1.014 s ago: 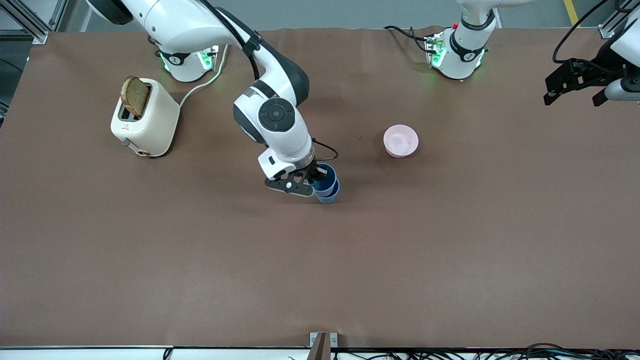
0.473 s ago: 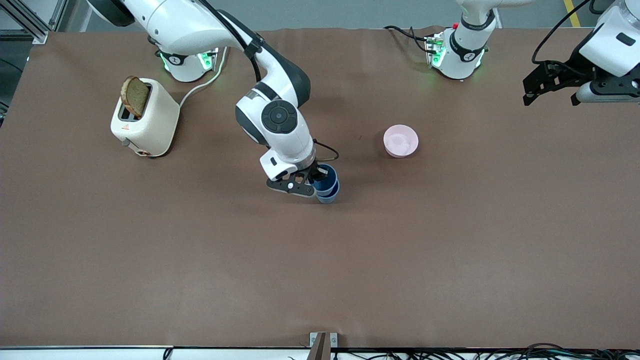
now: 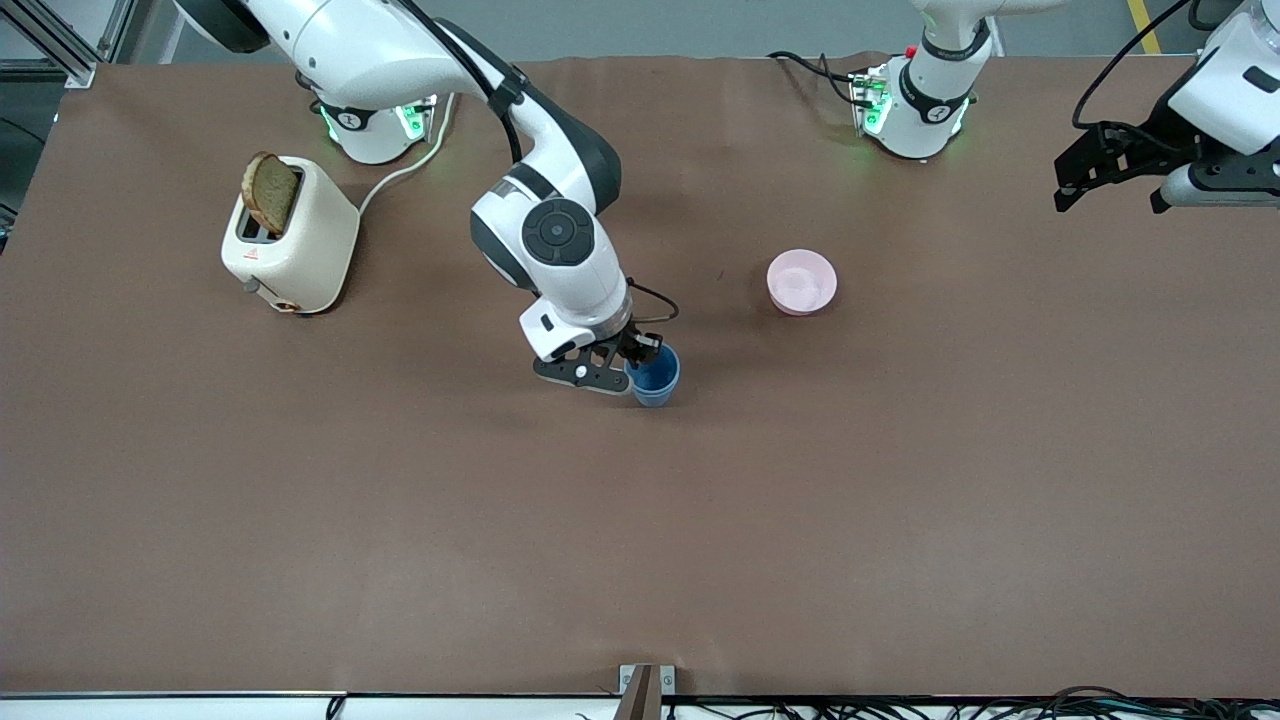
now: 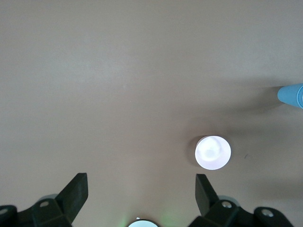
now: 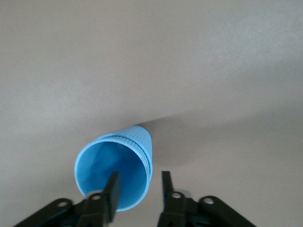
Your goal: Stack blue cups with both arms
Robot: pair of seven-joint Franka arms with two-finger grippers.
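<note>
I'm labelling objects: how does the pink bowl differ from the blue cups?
The pink bowl is pale, wide and low; the blue cups are darker, narrower, taller. The bowl stands alone; the cups are nested, the right gripper straddling their rim. Both stand upright, mouths up.
</note>
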